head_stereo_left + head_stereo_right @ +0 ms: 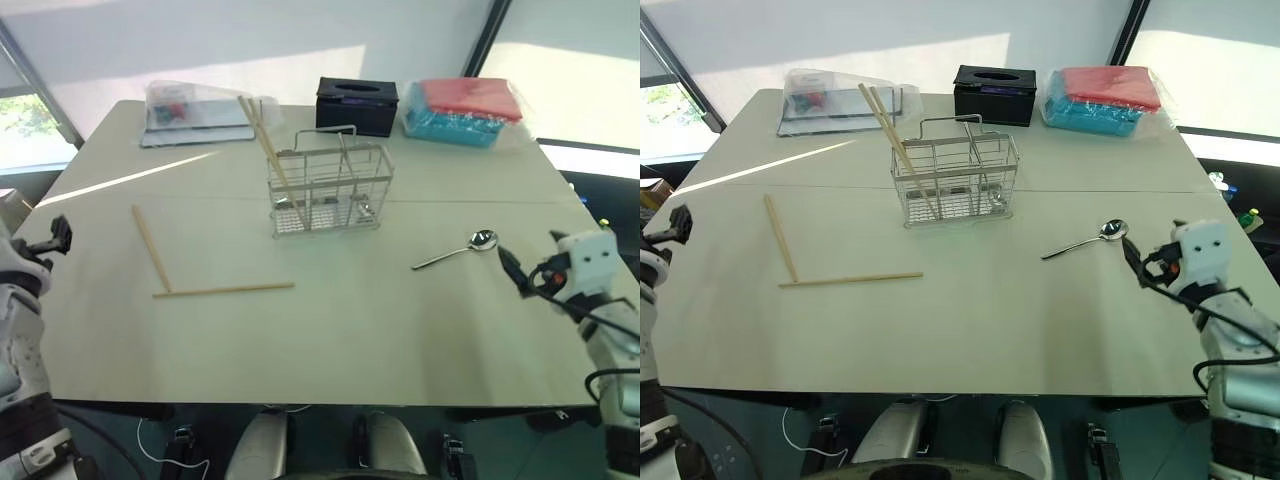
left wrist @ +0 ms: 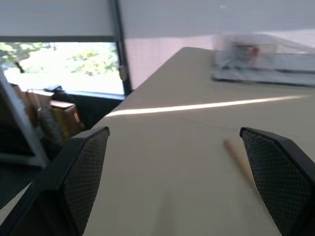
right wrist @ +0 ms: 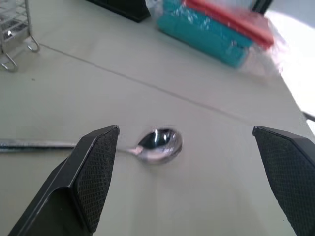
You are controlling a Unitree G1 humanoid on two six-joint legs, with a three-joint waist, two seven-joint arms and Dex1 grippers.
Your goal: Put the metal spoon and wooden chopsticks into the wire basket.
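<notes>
Both grippers — left gripper (image 2: 179,177) and right gripper (image 3: 197,182) — are held spread wide and empty, the metal spoon (image 3: 156,145) lying just beyond the right fingers (image 3: 96,172), the wire basket (image 1: 328,190) well past them.

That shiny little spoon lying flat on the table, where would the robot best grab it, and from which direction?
Probably at the thin handle, near its middle. The metal spoon lies flat on the table, bowl toward the open right gripper and handle running away toward the wire basket. The round bowl is wide and slippery, the handle narrow and straight. Coming down from above, with the fingers either side of the handle, looks the likeliest way.
</notes>
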